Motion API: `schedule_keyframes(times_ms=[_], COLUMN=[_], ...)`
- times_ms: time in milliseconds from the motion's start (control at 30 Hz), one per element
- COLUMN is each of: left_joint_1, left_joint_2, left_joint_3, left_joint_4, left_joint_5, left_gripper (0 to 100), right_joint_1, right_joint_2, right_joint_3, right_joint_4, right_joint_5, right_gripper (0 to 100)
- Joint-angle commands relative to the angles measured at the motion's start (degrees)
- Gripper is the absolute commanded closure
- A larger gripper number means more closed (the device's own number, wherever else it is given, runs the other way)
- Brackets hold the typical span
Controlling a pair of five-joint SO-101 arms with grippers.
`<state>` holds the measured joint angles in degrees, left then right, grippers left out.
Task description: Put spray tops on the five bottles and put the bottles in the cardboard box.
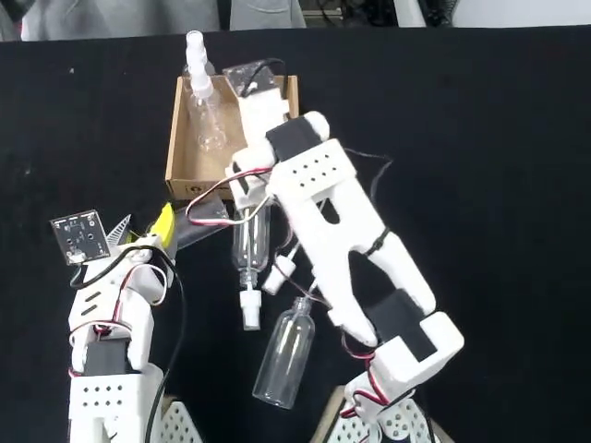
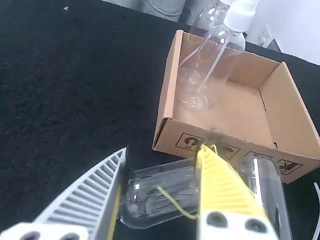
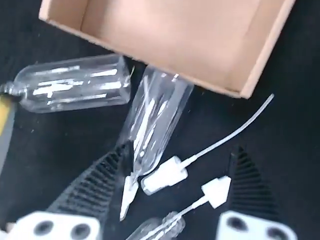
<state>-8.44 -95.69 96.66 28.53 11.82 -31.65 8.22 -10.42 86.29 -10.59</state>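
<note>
High view: we log 2 topped bottles [image 1: 211, 120] in cardboard box [image 1: 185, 180] | left fingers [image 2: 220, 185] spread over lying bottle [image 2: 155, 195] | right fingers [image 3: 95, 185] spread above 2 loose spray tops [image 3: 165, 175]

High camera looks down; both wrist cameras closely face the cardboard box [image 2: 172, 134].

Cardboard box [image 1: 189, 186], open, table's 11 o'clock; two capped bottles standing inside. At its 5 o'clock: lying bottle [image 1: 250, 242], loose spray top [image 1: 279, 273].

No words or numbers could be read. Just past the left tool [image 2: 163, 149], the cardboard box [image 2: 169, 85] carried small black framed pictograms [image 2: 192, 142] on its near outer wall.
</note>
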Motion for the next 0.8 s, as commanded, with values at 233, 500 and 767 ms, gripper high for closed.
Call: schedule_keyframes(times_ms=[233, 500, 767], left_joint_1=[-1.9, -1.9, -1.9], left_joint_2=[-0.8, -0.8, -0.8], left_joint_3=[1.3, 1.3, 1.3], left_joint_4=[-1.5, -1.5, -1.5], left_joint_5=[-0.5, -0.5, -0.5], left_gripper=[79, 79, 79], right_joint_1=[-6.2, -6.4, -5.4], right_joint_2=[-3.9, -3.9, -3.8], right_joint_3=[1.6, 13.6, 19.3], right_joint_4=[-2.2, -14.9, -22.6], right_joint_5=[-7.1, -10.7, -13.1], right_gripper=[74.3, 74.7, 74.7])
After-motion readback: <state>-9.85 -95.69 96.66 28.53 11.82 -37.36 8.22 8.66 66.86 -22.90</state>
